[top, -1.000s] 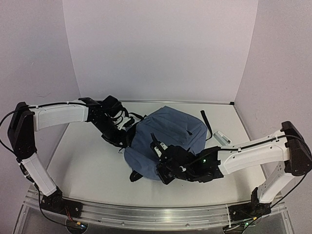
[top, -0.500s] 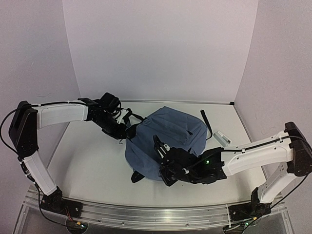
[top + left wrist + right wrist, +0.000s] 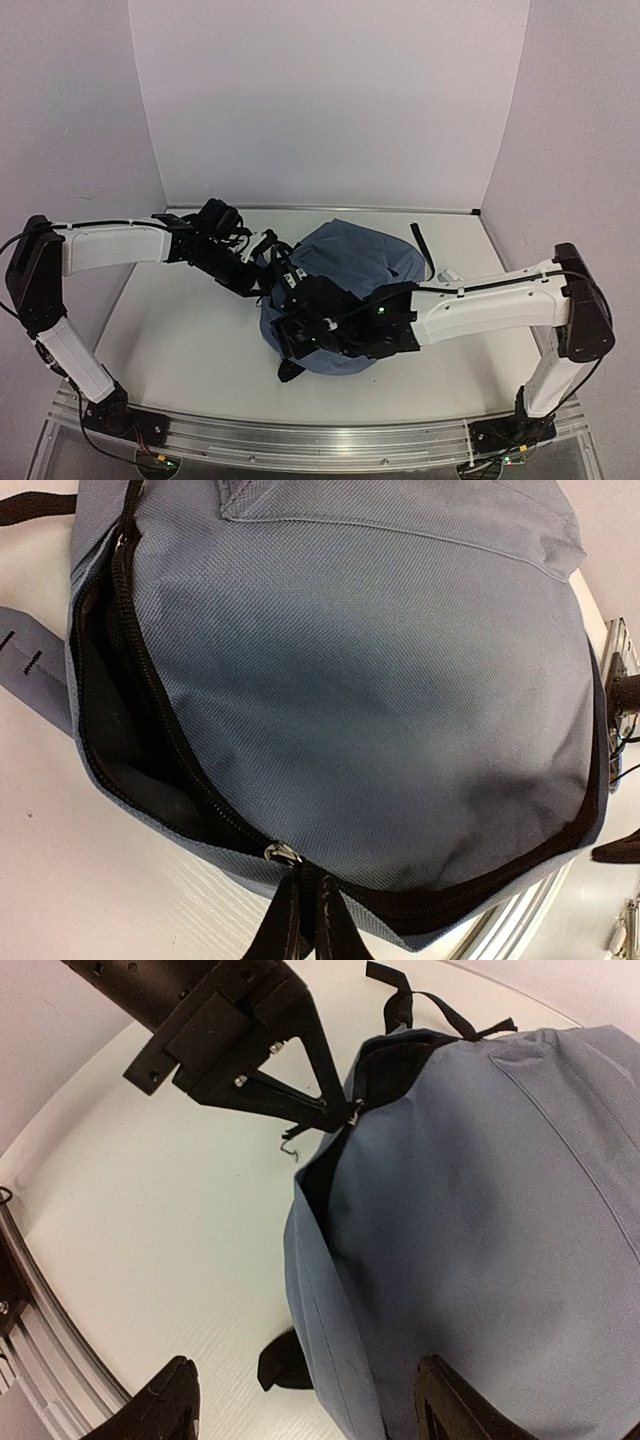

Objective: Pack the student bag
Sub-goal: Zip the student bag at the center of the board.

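The student bag [image 3: 350, 262] is a slate-blue backpack lying in the middle of the table, its black zipper partly undone and dark lining [image 3: 120, 730] showing. My left gripper [image 3: 268, 272] is shut on the zipper pull [image 3: 283, 853] at the bag's left side; its pointed fingers [image 3: 300, 1090] meet at the opening. My right gripper [image 3: 305, 1405] hovers open over the bag's near-left edge [image 3: 330, 1310], one finger [image 3: 165, 1405] over the table and the other [image 3: 450, 1405] over the fabric, nothing held.
A black strap end [image 3: 285, 1360] pokes out from under the bag's near edge, and another strap [image 3: 420, 243] trails off the far right. A small pale object [image 3: 446, 273] lies right of the bag, half hidden by the right arm. Walls enclose the table.
My right gripper has opened and swung left along the bag's near edge. The left gripper has shifted slightly right and nearer, still shut at the zipper.
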Robot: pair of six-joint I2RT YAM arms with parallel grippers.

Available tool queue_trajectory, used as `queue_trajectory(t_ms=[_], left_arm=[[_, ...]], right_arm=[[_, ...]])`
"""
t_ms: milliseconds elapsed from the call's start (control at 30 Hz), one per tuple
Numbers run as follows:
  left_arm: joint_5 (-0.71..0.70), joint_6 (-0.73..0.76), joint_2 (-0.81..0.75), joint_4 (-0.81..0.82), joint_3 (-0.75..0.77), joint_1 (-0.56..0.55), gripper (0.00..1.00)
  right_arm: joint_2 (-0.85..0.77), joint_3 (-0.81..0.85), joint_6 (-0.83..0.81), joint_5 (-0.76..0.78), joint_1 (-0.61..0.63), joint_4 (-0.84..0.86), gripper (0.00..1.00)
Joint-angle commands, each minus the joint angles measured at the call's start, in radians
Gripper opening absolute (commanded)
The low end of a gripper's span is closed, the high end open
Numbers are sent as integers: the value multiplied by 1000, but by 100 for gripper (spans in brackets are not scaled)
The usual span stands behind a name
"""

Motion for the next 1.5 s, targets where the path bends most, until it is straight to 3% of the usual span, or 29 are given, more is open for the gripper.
queue_trajectory(t_ms=[0,100,267,367,467,633,767,1167,1467], left_arm=[[-13,-34,-50,35,-13,-5,0],[-23,-42,-59,33,-22,-5,0],[-31,-50,-78,43,-40,-5,0],[-106,-71,-76,45,-44,-5,0],[-217,-83,-59,54,-27,0,0],[-359,-91,-16,125,8,14,0],[-383,-62,35,176,59,17,0],[-343,5,127,296,154,47,0],[-242,-19,178,369,182,64,0]], right_arm=[[127,111,-56,20,-28,-6,71],[187,169,-91,27,-38,-5,69],[265,241,-131,85,-49,8,53],[279,262,-137,92,-49,10,21],[240,235,-132,74,-46,14,0],[130,131,-134,35,-15,15,0],[66,66,-122,-19,18,14,0],[0,18,-77,-154,85,14,0],[-13,25,15,-62,89,15,0]])
